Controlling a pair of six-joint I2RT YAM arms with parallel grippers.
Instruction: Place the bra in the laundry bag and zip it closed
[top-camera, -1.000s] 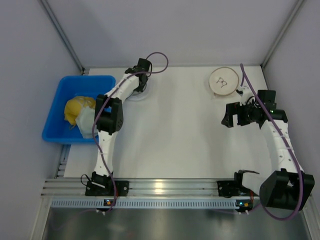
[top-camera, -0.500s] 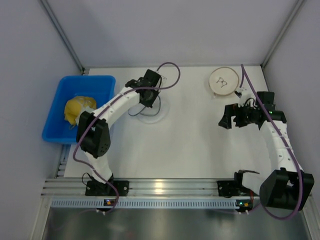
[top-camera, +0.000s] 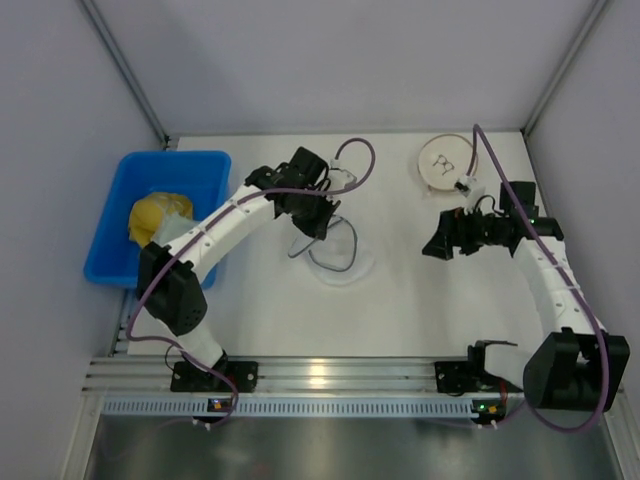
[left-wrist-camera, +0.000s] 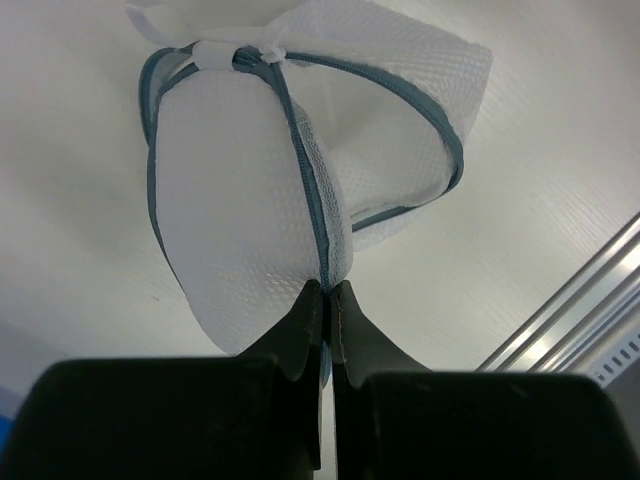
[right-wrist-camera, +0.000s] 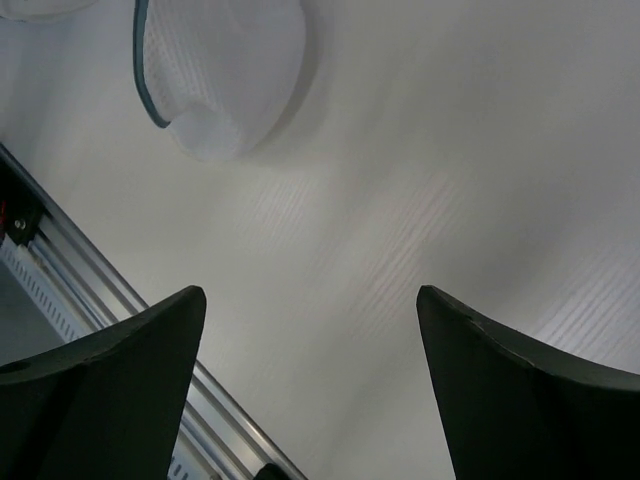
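The laundry bag (top-camera: 338, 256) is a white mesh pouch with a dark blue zipper rim, hanging low over the table's middle. My left gripper (top-camera: 318, 216) is shut on its zipper rim; in the left wrist view the fingertips (left-wrist-camera: 328, 292) pinch the rim and the bag (left-wrist-camera: 250, 190) hangs beyond them. My right gripper (top-camera: 436, 246) is open and empty to the right of the bag; in its wrist view (right-wrist-camera: 305, 300) the bag (right-wrist-camera: 225, 70) shows far off. The pale mint bra (top-camera: 168, 228) lies in the blue bin, partly hidden by my left arm.
The blue bin (top-camera: 118, 180) stands at the left edge and also holds a yellow cloth lump (top-camera: 148, 214). A white disc with a tan rim (top-camera: 447, 162) lies at the back right. Grey walls close in the back and both sides.
My left gripper has carried the laundry bag from the back left toward the table's middle. My right gripper has shifted a little to the left.
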